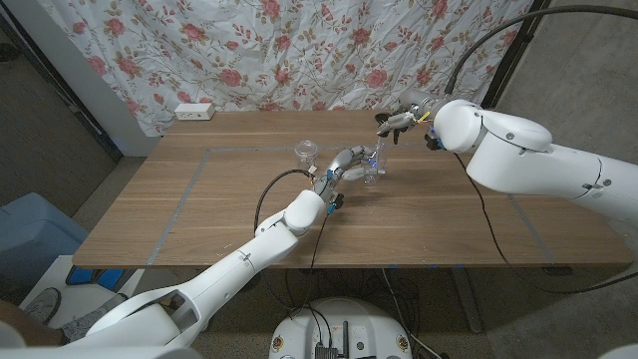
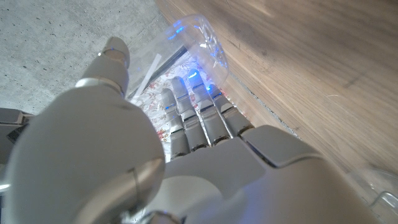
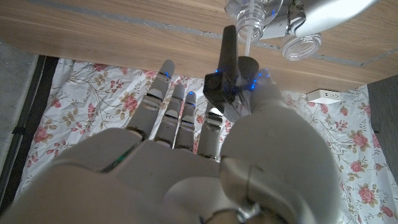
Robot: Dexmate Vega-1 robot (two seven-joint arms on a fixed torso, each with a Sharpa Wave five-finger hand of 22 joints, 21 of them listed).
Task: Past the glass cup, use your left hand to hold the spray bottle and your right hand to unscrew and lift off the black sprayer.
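Note:
Past the glass cup (image 1: 307, 152), my left hand (image 1: 342, 166) grips the clear spray bottle (image 1: 371, 171) and holds it above the wooden table (image 1: 239, 214). In the left wrist view its fingers (image 2: 194, 115) wrap the clear bottle (image 2: 194, 42). My right hand (image 1: 407, 121) hovers above and behind the bottle and pinches the black sprayer (image 1: 384, 124). The right wrist view shows the sprayer (image 3: 229, 73) held between thumb and fingers, off the bottle's open neck (image 3: 247, 22). Its thin dip tube (image 3: 247, 41) still reaches to the neck. The cup's rim (image 3: 302, 45) sits beside it.
A white power strip (image 1: 194, 112) lies at the table's far left edge, in front of a floral curtain (image 1: 299, 50). Tape lines (image 1: 189, 184) mark a rectangle on the tabletop. A blue bin (image 1: 30, 234) stands on the floor beside the table's left end.

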